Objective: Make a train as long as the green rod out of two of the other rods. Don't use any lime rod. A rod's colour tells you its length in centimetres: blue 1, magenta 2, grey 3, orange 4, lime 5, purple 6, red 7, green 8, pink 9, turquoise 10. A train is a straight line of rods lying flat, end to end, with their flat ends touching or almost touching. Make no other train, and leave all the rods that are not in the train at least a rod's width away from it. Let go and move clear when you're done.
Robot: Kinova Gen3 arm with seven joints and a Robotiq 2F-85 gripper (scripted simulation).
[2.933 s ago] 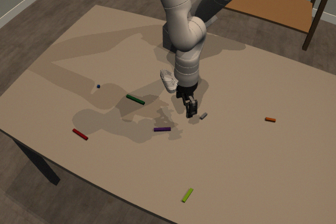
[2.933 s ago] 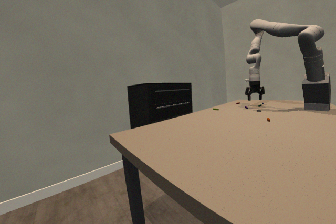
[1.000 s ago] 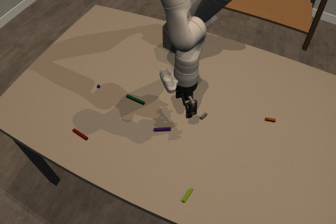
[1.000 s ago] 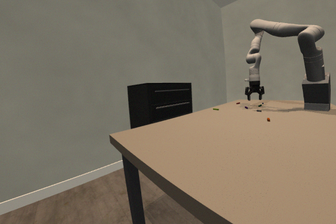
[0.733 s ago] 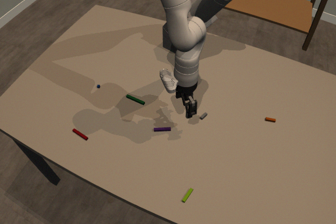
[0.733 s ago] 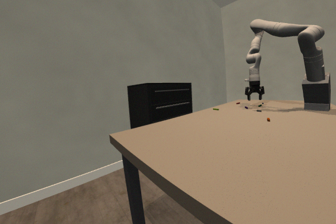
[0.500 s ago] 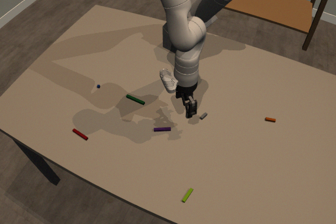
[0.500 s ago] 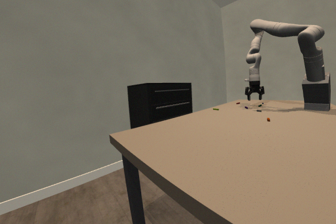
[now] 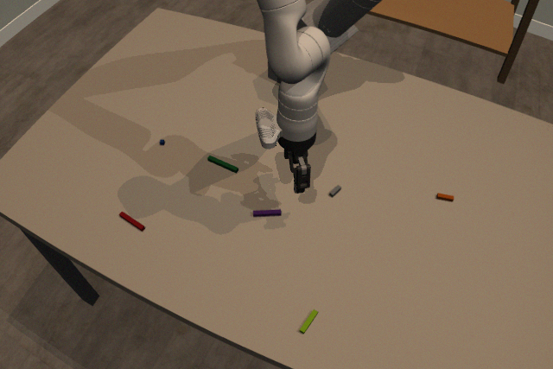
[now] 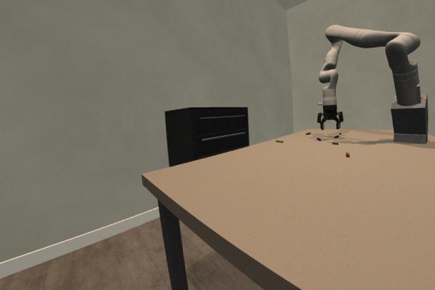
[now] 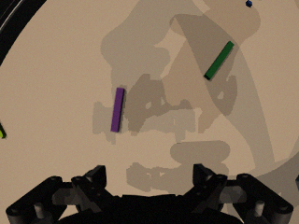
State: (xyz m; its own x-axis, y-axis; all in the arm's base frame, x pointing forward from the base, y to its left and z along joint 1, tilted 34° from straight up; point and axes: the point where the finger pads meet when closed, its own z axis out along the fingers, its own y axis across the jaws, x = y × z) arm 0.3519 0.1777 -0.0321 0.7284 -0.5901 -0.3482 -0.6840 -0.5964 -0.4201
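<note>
The green rod (image 9: 222, 163) (image 10: 336, 136) (image 11: 219, 61) lies left of my gripper. The blue rod (image 9: 162, 142) (image 10: 340, 134) (image 11: 249, 4) lies beyond it, farther left. The red rod (image 9: 132, 220) (image 10: 308, 133) lies near the table's left front. The purple rod (image 9: 267, 213) (image 10: 318, 138) (image 11: 118, 109) lies in front of the gripper. The grey rod (image 9: 335, 191) (image 10: 335, 143) lies just right of it and the orange rod (image 9: 445, 197) (image 10: 347, 155) farther right. My gripper (image 9: 301, 189) (image 10: 329, 128) (image 11: 149, 175) is open and empty, above the table. No rods touch.
The lime rod (image 9: 308, 321) (image 10: 279, 141) (image 11: 2, 131) lies near the front edge of the table (image 9: 402, 289) (image 10: 281, 202). The robot's base (image 10: 409, 121) stands at the table's back. A black drawer cabinet (image 10: 217, 128) stands beyond the table.
</note>
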